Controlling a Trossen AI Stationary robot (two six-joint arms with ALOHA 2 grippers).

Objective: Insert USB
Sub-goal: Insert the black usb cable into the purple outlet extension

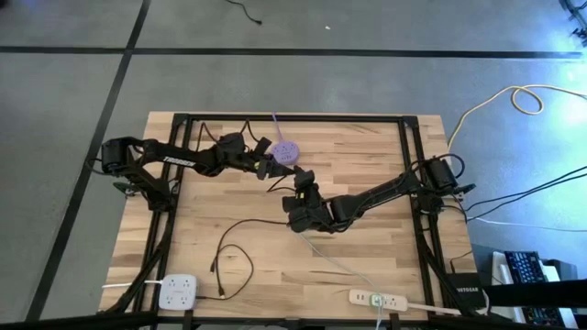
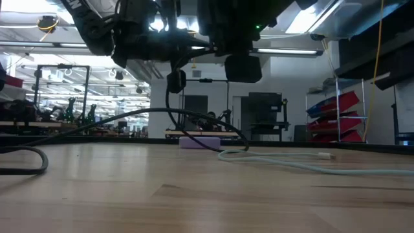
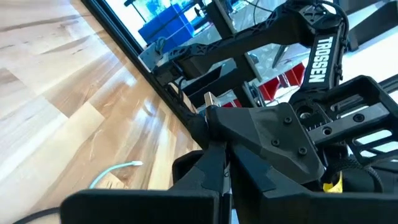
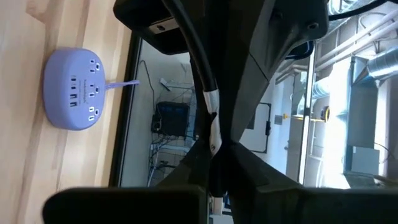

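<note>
Pinching black cable (image 4: 208, 106), right fingers (image 4: 249, 168); apparently near purple hub (image 1: 285, 152).

**Crowded centre, open wood at the flanks**

Both dark arms meet near the round lilac power hub (image 1: 285, 152) at the table's far middle, blocking approach there. A black cable (image 1: 234, 261) loops across the near-left wood (image 1: 367, 151); a pale green cable (image 2: 310, 165) trails near-right. Bare boards remain far right.
</note>
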